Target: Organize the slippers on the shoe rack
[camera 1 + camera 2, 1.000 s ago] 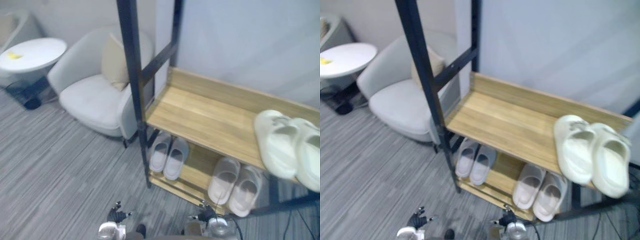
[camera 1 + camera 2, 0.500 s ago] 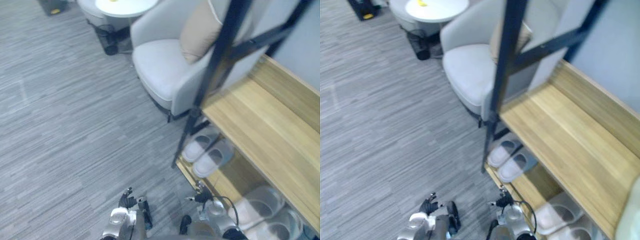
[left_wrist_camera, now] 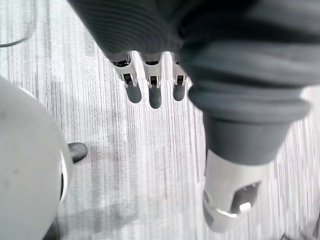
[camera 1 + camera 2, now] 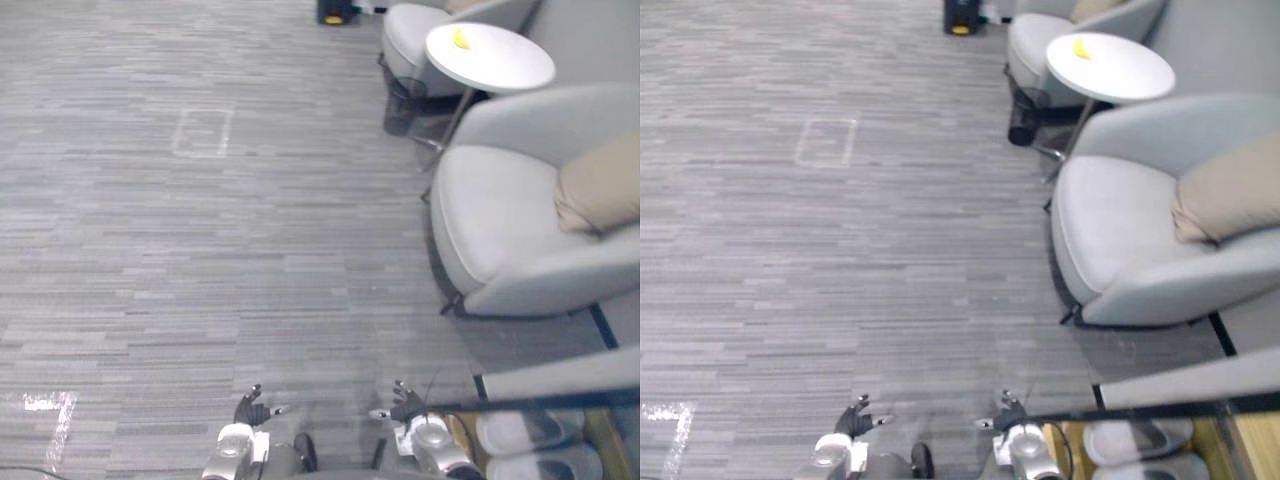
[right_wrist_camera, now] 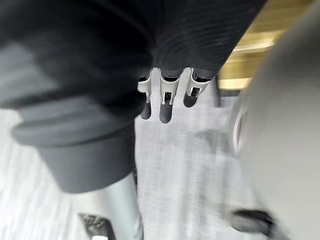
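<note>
A pair of pale slippers [image 4: 522, 431] lies on the low shelf of the shoe rack [image 4: 545, 400], whose black bar and wooden board show at the lower right corner. My left hand [image 4: 254, 409] hangs low over the grey carpet with straight fingers [image 3: 150, 93] and nothing in it. My right hand [image 4: 404, 405] hangs just left of the rack's corner; its fingers [image 5: 167, 101] are relaxed and empty, with the rack's wood [image 5: 260, 30] past them.
A grey armchair [image 4: 510, 232] with a beige cushion [image 4: 600, 190] stands right of centre. Behind it are a round white table [image 4: 490, 57] carrying a small yellow thing [image 4: 458, 38], a wire basket [image 4: 404, 95] and a second armchair [image 4: 425, 22]. Carpet with a taped square [image 4: 203, 132] spreads left.
The whole picture has swung away from the shoe rack toward the open floor, so the camera moved. The white slippers on the top shelf are out of sight. Both hands still hang low.
</note>
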Available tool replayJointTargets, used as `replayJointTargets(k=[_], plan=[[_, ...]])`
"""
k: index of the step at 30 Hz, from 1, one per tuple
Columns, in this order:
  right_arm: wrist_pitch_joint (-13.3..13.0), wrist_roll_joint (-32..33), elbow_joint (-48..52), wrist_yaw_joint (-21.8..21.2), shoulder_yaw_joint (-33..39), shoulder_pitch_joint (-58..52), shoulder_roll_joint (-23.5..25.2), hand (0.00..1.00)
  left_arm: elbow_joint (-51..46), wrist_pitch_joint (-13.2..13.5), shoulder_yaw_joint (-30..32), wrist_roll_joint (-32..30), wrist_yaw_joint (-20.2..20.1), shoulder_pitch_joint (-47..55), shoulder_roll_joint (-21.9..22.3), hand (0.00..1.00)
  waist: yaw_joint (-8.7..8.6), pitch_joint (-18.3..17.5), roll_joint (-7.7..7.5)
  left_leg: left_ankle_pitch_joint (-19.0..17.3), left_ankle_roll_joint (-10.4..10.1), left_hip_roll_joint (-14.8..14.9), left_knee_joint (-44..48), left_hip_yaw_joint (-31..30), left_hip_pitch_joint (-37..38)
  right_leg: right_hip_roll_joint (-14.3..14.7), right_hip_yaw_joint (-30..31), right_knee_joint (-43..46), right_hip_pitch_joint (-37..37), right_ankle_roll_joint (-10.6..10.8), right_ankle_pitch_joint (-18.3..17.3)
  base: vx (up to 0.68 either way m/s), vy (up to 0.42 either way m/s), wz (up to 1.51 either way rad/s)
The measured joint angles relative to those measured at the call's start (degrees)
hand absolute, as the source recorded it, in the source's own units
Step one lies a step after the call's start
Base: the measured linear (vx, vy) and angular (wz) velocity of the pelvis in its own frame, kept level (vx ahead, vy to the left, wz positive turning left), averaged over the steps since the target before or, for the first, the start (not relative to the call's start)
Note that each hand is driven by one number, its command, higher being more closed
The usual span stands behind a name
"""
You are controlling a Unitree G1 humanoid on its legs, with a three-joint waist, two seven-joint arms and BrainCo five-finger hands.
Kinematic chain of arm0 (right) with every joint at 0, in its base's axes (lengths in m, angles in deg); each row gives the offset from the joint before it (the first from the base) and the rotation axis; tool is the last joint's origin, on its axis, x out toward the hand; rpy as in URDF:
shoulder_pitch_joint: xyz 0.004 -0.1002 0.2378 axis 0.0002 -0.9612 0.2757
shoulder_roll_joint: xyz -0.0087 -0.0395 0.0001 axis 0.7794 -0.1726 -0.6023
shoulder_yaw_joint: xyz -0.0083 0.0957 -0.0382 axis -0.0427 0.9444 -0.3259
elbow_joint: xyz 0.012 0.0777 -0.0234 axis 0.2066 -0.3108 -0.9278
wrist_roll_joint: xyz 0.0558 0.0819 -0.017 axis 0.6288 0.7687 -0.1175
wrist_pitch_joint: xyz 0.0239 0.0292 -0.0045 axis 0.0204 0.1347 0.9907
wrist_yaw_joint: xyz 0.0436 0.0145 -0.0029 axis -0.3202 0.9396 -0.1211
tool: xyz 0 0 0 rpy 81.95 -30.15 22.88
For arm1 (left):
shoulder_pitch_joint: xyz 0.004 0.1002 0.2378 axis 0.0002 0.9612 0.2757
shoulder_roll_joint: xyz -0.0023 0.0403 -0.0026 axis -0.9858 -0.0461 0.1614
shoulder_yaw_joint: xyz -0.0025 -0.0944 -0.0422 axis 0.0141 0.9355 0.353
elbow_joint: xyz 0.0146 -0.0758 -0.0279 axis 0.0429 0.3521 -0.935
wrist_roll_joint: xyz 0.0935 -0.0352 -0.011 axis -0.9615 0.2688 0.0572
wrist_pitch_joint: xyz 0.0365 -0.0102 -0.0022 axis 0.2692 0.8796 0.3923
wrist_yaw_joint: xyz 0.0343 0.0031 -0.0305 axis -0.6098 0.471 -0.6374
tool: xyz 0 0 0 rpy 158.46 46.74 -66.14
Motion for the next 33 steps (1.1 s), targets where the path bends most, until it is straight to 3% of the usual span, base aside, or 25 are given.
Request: replayJointTargets(k=[1, 3, 5, 6, 8, 10, 11, 12, 14, 15, 18, 20, 21, 22, 24, 25, 26, 27, 28, 29, 31, 33], plan=[[-0.1, 0.0, 0.0, 0.0, 0.0, 0.3, -0.1, 0.00, 0.1, 0.0, 0.0, 0.0, 0.2, -0.2, 0.2, 0.00, -0.32, 0.2, 0.07, 0.1, -0.3, 0.2, -1.2, -2.3, 0.8, 1.8, 1.1, -5.3, -1.6, -0.1, 1.2, 0.42, -0.166, 1.27], [-0.3, 0.0, 0.0, 0.0, 0.2, 0.9, 0.1, 0.00, 0.5, 0.0, 0.0, 0.0, 0.3, -0.4, 0.2, 0.00, -1.48, 0.6, -0.61, -0.4, -2.1, 0.1, -3.2, -7.6, 3.2, 4.1, 5.1, -19.2, -2.9, -0.2, 8.7, 0.38, -0.194, 1.37], [-0.4, 0.0, 0.1, -0.1, 0.1, 0.7, -0.1, 0.00, 1.2, 0.1, 0.5, -0.1, 0.3, -0.3, 0.1, 0.00, -1.72, 0.8, -1.59, -2.8, -3.8, -0.1, -2.6, -11.6, 5.1, 4.0, 7.6, -19.3, -2.9, -2.4, 15.1, 0.42, -0.275, 1.11], [-0.4, 0.0, 0.1, -0.1, 0.2, 1.2, -0.4, 0.00, 1.4, 0.2, 2.1, -0.2, 0.3, 0.0, 0.9, 0.00, -1.08, 0.6, 0.16, -3.4, -4.6, 1.6, -1.6, -12.0, 5.5, 4.7, 5.9, -17.8, -2.6, -3.0, 12.8, 0.47, -0.258, 0.81], [-0.4, -0.1, 0.2, -0.1, 0.6, 1.7, -0.5, 0.00, 1.0, 0.1, 4.8, -0.6, 0.3, 0.2, 2.1, 0.00, -0.98, 1.4, 1.85, -4.9, -7.0, 3.4, 6.9, -11.1, 1.9, 5.2, 3.4, -17.5, -0.8, -3.9, 9.7, 0.45, -0.224, 0.60], [0.1, -0.1, 0.9, -0.1, 0.3, 1.4, -0.2, 0.00, -0.8, 0.1, 9.1, -0.7, 0.4, 0.2, 3.2, 0.00, -0.90, 2.4, 2.24, -4.7, -10.9, 6.3, 28.7, -7.5, -7.0, 6.0, 1.3, -19.2, 4.3, -4.5, 7.8, 0.46, -0.202, 0.55], [0.4, -0.1, 2.0, -0.1, 0.1, 0.7, 0.2, 0.00, -2.4, 0.1, 10.5, -0.7, 0.4, 0.5, 3.4, 0.00, -0.32, 3.0, 2.32, -4.8, -12.3, 9.5, 38.1, -3.8, -10.1, 6.9, 0.4, -20.6, 8.0, -5.1, 7.0, 0.56, -0.199, 0.18], [0.3, 0.0, 2.9, 0.0, -0.3, -0.3, 0.8, 0.00, -3.9, 0.2, 11.2, -0.7, 0.5, 0.4, 3.4, 0.00, 1.17, 3.0, 1.88, -4.9, -11.6, 13.6, 45.4, 1.8, -12.9, 7.5, -0.4, -22.3, 12.1, -5.5, 6.1, 0.45, -0.142, 0.06], [0.2, 0.3, 4.7, 0.1, -0.5, -0.8, 1.4, 0.00, -6.0, 0.3, 11.2, 0.2, 0.4, 0.4, 3.6, 0.00, 1.51, 3.2, 0.36, -5.2, -8.9, 16.0, 46.0, 7.0, -17.7, 7.0, -2.0, -26.5, 17.5, -4.8, 5.2, 0.36, -0.121, 0.25], [0.2, 0.4, 4.8, 0.1, -0.5, -0.8, 1.4, 0.00, -6.4, 0.5, 11.2, 0.5, 0.4, 0.4, 3.8, 0.00, 1.52, 3.1, 0.33, -5.2, -8.2, 16.3, 44.5, 8.3, -19.5, 6.9, -2.4, -28.1, 19.0, -4.6, 5.1, 0.49, -0.072, 0.49], [0.3, 0.4, 4.3, 0.3, 0.8, -0.5, 1.4, 0.00, -7.1, 1.3, 11.2, 1.0, 0.3, -0.8, 4.0, 0.00, 2.30, 3.3, -0.41, -3.4, -6.5, 13.0, 28.9, 10.7, -25.0, 5.2, -5.2, -32.5, 23.4, -3.1, 4.8, 0.43, 0.060, 0.43], [0.4, 0.4, 3.7, 0.7, 1.2, 0.0, 1.2, 0.00, -7.3, 1.4, 11.2, 1.6, 0.2, -1.7, 3.8, 0.00, 3.82, 3.6, -1.02, 7.3, -5.4, 7.8, 9.6, 10.8, -26.2, 3.0, -6.1, -33.5, 26.6, -0.9, 3.4, 0.58, 0.235, 0.27], [0.4, 0.3, 3.5, 0.8, 1.2, 0.0, 1.2, 0.00, -7.5, 1.4, 11.2, 1.8, 0.2, -1.6, 3.7, 0.00, 4.32, 3.4, -0.79, 12.4, -4.6, 7.2, 7.6, 10.6, -25.3, 2.7, -5.8, -33.6, 27.5, -0.2, 3.0, 0.53, 0.218, 0.23], [0.4, 0.2, 1.3, 0.7, 1.0, 0.8, 2.0, 0.00, -7.3, 1.3, 11.1, 2.6, 0.2, -2.0, 2.8, 0.00, 4.52, 2.8, -3.51, 13.7, -1.4, 4.5, 6.9, 10.7, -24.1, 0.4, -5.5, -33.8, 28.5, 0.9, 3.7, 0.54, 0.214, 0.27], [0.3, 0.1, 1.1, 0.6, 0.7, 1.5, 2.7, 0.00, -6.7, 1.3, 11.3, 3.1, 0.2, -1.8, 2.0, 0.00, 4.68, 2.2, -4.45, 10.6, -0.1, 3.7, 9.9, 10.6, -24.4, -1.0, -4.0, -31.8, 28.5, 4.5, 7.2, 0.53, 0.236, 0.28], [0.2, -0.2, 1.0, 0.2, 0.8, 1.4, 2.8, 0.00, -6.7, 1.2, 11.6, 3.4, 0.2, -1.3, 1.5, 0.00, 4.72, 2.0, -4.71, 7.2, 0.5, 3.2, 12.3, 10.5, -22.7, -2.8, -2.0, -23.0, 26.8, 6.3, 8.4, 0.54, 0.271, 0.23], [0.2, -0.2, 0.8, 0.0, 1.3, 1.2, 2.8, 0.00, -6.0, 1.1, 11.3, 3.4, 0.2, -1.1, 1.6, 0.00, 4.49, 2.0, -4.71, 5.0, 0.4, 2.5, 12.2, 10.2, -20.0, -4.4, -0.7, -13.5, 24.3, 6.6, 10.0, 0.65, 0.295, 0.29], [0.2, -0.2, 0.3, -0.1, 1.3, 1.2, 2.6, 0.00, -4.8, 0.9, 10.9, 3.4, 0.2, -1.0, 1.2, 0.00, 4.09, 1.9, -4.80, 3.0, 0.4, 1.4, 11.0, 9.1, -16.1, -6.8, 1.3, 0.9, 19.5, 4.8, 13.4, 0.53, 0.224, 0.26], [0.2, -0.2, 0.0, -0.2, 1.2, 1.2, 2.6, 0.00, -4.3, 0.8, 10.8, 3.4, 0.1, -1.1, 1.0, 0.00, 3.90, 1.9, -4.84, 2.5, 0.5, 0.9, 10.4, 8.7, -14.4, -7.3, 1.9, 6.1, 17.6, 4.3, 13.0, 0.53, 0.166, 0.34], [0.3, -0.2, -0.1, -0.5, 1.2, 0.8, 2.6, 0.00, -3.6, 0.6, 10.5, 3.4, 0.2, -0.6, 0.9, 0.00, 3.41, 1.9, -4.73, 1.6, 0.7, 0.2, 8.1, 7.5, -9.6, -7.8, 2.6, 16.2, 13.2, 2.1, 10.0, 0.50, 0.118, 0.39], [0.2, -0.2, 0.0, -0.7, 1.1, 0.4, 2.7, 0.00, -3.5, 0.1, 9.9, 3.4, 0.2, 0.2, 0.8, 0.00, 2.54, 1.8, -4.07, 1.4, 0.7, 0.2, 3.8, 5.8, -3.2, -6.5, 1.5, 19.4, 7.8, 0.2, 6.2, 0.48, 0.074, 0.43], [0.2, -0.1, 0.1, -0.8, 1.1, 0.4, 2.5, 0.00, -2.6, 0.1, 9.2, 3.4, 0.2, 0.2, 0.9, 0.00, 1.27, 2.3, -3.04, 1.2, 0.3, 1.4, 0.3, 4.2, 2.2, -3.0, 0.8, 10.8, 1.3, -0.8, 2.1, 0.46, -0.017, 0.48]])
